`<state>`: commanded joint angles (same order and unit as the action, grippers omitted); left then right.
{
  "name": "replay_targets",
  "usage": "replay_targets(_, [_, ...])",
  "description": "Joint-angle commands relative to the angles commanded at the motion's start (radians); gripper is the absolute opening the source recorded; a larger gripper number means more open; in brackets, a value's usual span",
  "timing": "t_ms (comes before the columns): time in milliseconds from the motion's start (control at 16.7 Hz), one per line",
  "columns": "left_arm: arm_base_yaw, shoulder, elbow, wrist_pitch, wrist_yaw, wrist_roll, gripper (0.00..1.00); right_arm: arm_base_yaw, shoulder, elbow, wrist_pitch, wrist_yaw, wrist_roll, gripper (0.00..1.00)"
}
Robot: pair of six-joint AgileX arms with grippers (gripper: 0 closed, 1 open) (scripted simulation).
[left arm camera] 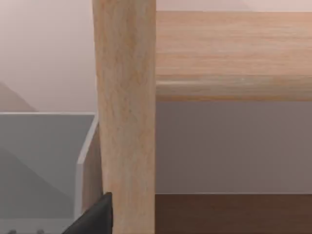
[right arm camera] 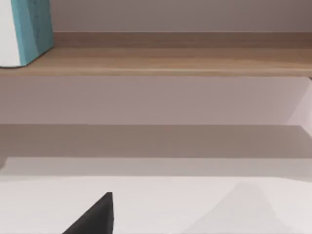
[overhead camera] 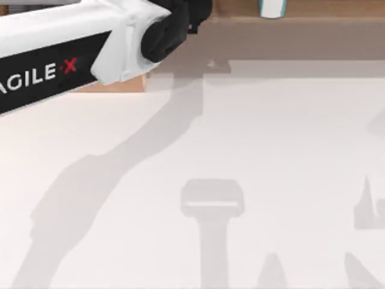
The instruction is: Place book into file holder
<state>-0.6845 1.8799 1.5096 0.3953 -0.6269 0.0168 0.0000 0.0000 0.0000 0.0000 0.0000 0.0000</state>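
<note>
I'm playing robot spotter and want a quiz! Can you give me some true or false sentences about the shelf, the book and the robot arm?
1. The left arm reaches across the top left of the table. True.
2. A teal-blue book stands on the wooden shelf. True.
3. The book lies flat in the middle of the white table. False: it stands up on the shelf, at the table's far edge.
4. The shelf is bright red. False: it is light brown wood.
5. The left wrist view shows a grey-walled file holder beside a wooden post. True.
</note>
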Motion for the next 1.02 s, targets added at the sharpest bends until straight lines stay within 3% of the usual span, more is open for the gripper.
replay_targets(240, [-0.093, 0.350, 0.287, 0.053, -0.091, -0.002, 1.00, 0.000, 0.000, 0.000, 0.000, 0.000, 0.000, 1.00])
replay_targets(480, [-0.141, 0.567, 0.476, 0.087, -0.149, -0.004, 1.00, 0.000, 0.000, 0.000, 0.000, 0.000, 0.000, 1.00])
replay_targets(1020, [-0.146, 0.624, 0.535, 0.089, -0.158, -0.005, 1.00, 0.000, 0.000, 0.000, 0.000, 0.000, 0.000, 1.00])
